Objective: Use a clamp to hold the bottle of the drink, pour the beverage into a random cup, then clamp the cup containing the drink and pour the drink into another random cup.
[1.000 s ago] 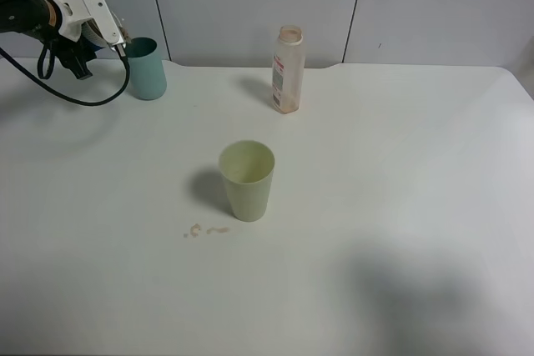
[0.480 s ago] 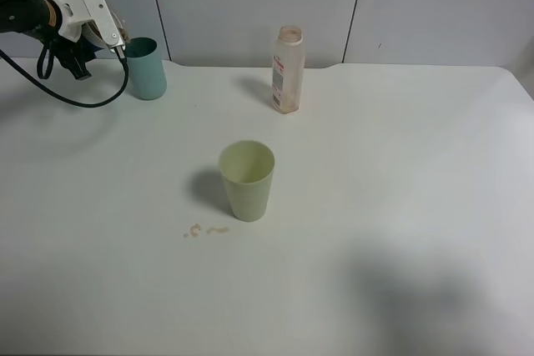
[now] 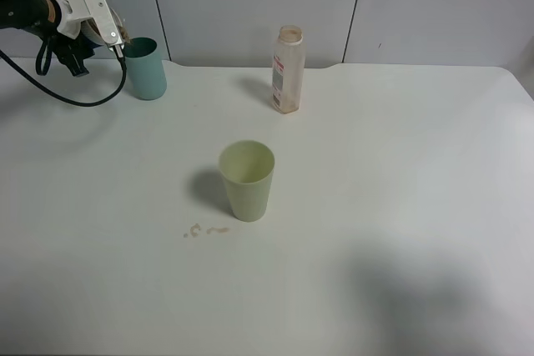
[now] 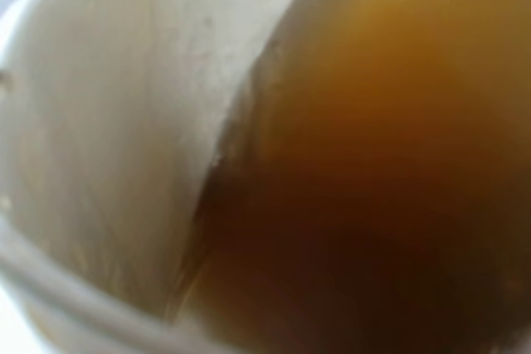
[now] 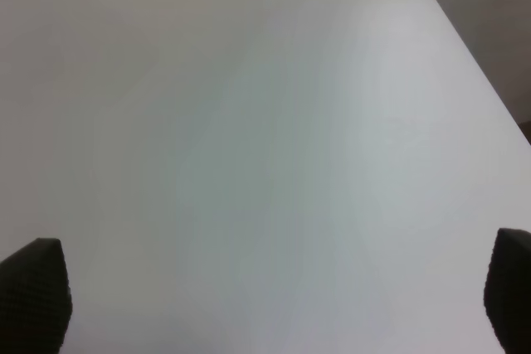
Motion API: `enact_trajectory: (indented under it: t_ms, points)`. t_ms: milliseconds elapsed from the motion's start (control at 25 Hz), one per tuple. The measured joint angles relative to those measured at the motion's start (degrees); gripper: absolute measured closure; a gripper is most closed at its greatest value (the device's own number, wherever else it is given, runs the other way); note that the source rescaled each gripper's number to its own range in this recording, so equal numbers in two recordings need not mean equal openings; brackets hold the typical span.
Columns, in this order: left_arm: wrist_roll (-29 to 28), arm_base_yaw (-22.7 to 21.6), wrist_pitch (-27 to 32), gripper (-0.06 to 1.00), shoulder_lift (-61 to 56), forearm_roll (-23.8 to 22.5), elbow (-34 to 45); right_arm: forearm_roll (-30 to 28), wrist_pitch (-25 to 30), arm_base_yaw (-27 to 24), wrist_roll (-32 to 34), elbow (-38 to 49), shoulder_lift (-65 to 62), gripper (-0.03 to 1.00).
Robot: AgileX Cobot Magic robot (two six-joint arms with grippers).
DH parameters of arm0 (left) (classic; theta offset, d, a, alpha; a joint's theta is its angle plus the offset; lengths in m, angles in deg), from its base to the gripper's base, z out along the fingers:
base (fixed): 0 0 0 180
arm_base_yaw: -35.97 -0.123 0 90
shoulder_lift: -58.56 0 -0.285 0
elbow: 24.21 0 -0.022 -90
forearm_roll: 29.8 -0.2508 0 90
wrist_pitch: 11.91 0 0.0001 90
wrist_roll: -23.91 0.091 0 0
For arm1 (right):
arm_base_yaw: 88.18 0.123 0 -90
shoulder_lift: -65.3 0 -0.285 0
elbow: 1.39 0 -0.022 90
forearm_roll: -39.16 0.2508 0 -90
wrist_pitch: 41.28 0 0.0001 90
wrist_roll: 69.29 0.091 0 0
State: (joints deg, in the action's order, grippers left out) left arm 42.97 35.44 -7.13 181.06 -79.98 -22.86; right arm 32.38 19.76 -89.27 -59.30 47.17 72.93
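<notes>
Sideways, left tool tilts white cup over teal cup.

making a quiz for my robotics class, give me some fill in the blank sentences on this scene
1. The left tool tilts the white cup, which holds a ____ drink, over the teal cup.
2. The bottle stands ____, with no cap on.
3. The middle cup, with spill drops beside it, is pale ____.
4. The right tool is ____, holding nothing.

Missing words: brown; upright; green; open
</notes>
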Motion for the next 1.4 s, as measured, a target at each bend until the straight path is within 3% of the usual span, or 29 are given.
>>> enact_trajectory:
  t_ms: [1400]
  points:
    - [6.31, 0.0, 1.61, 0.94, 1.34, 0.0, -1.12, 0.0, 0.0, 0.0, 0.0, 0.0, 0.0, -0.03]
